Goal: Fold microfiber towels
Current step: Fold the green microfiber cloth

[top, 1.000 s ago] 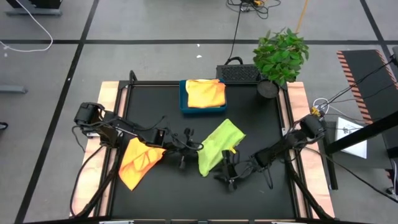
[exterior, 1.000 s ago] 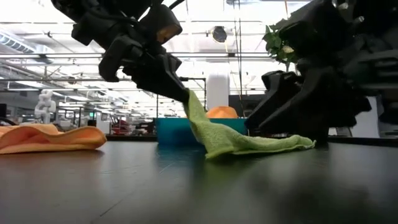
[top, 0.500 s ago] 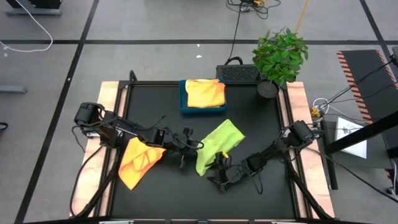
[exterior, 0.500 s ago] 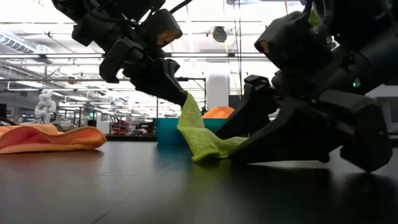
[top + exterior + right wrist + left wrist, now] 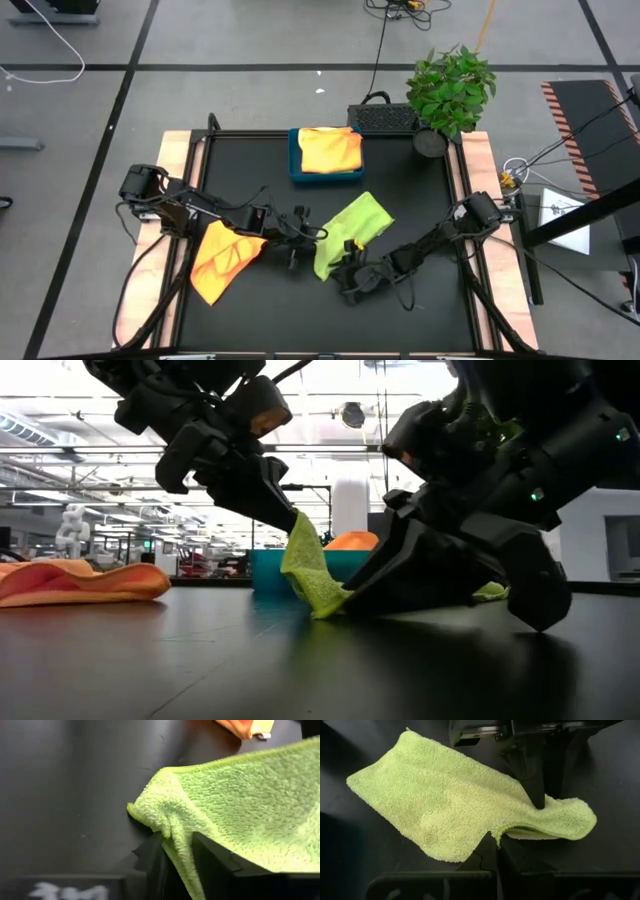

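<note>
A lime green towel [image 5: 358, 222] lies on the black table, right of centre. My left gripper [image 5: 318, 236] is shut on its left edge and holds that edge off the table. The cloth [image 5: 305, 565] slopes from there down to the tabletop. My right gripper [image 5: 345, 272] is low at the towel's near corner and shut on it. An orange towel [image 5: 222, 258] lies crumpled at the near left. A yellow-orange towel [image 5: 330, 150] sits in the blue tray [image 5: 296, 172] at the far edge. My left gripper pinches the towel's left edge [image 5: 496, 834] between its two fingers, slanting down from the table's left. That edge is raised clear, and the cloth falls away from it to the table. My right gripper has a bunched fold at the towel's near corner [image 5: 172, 837] between its two fingers [image 5: 212, 857]. It comes in low from the table's right, slanting down. The corner rests at table level, with the cloth slack behind it.
A potted plant [image 5: 452, 90] and a black box [image 5: 383, 118] stand at the far right edge. Wooden strips [image 5: 480, 160] border the black surface. Bare black tabletop lies near the front edge and at the far left.
My right gripper has gone down and toward the table's left, to the green towel's near corner. The towel's low end, which lay stretched out toward the right, still does, but is now mostly hidden by my right gripper in the low view. My left gripper has kept its hold.
</note>
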You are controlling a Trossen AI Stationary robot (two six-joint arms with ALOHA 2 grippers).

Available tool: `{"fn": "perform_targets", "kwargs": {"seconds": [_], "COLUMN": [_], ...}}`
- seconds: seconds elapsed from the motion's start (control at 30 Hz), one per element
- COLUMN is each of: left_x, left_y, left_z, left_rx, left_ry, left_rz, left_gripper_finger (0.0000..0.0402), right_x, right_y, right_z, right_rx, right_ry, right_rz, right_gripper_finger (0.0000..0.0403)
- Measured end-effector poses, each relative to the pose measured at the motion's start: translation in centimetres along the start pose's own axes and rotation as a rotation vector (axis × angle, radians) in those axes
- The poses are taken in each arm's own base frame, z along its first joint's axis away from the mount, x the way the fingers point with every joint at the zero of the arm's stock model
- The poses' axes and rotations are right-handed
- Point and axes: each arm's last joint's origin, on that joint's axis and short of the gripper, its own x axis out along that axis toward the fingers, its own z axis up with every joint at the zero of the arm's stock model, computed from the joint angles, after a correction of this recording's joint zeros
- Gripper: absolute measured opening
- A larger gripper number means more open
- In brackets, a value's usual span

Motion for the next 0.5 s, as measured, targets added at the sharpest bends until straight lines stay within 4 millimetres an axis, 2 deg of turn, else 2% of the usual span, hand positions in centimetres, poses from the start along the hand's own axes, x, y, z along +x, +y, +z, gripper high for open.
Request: {"fn": "perform_targets", "kwargs": {"seconds": [0.17,0.37,0.5], "left_x": [0.0,0.0,-0.1], "left_y": [0.0,-0.4,-1.6], "left_z": [-0.1,-0.7,-0.8], "left_rx": [-0.001,-0.027,-0.029], "left_ry": [0.012,0.080,0.106], "left_rz": [-0.003,-0.020,-0.057], "left_gripper_finger": [0.0001,0.0001,0.0001], "right_x": [-0.1,-1.7,-3.5], "right_y": [0.2,0.5,0.8], "right_z": [-0.1,1.3,2.6], "right_rx": [0.041,0.106,0.106], "right_ry": [0.000,-0.067,-0.117], "right_rz": [-0.001,0.014,0.107], "right_gripper_finger": [0.0013,0.0003,0.0001]}}
